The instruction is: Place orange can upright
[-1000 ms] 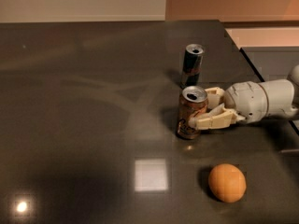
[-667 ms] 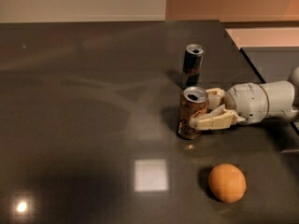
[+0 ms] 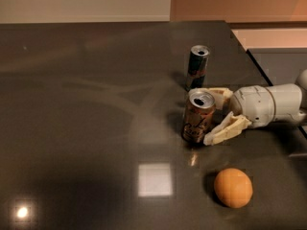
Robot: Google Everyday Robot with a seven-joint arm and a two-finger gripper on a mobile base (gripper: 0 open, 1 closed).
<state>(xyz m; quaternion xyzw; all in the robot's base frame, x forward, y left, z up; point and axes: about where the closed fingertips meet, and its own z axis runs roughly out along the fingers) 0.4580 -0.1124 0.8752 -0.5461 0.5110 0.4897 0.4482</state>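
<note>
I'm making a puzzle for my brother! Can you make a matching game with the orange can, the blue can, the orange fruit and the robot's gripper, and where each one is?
Things:
1. orange can
2. blue can
3. orange fruit
4. gripper

Places:
A. nearest the camera, alone on the table
B. reaching in from the right, at the orange can
C. standing upright, farthest back
D. standing upright, between the other can and the fruit

Pairs: 1-D, 2-C, 3-A, 4-B.
</note>
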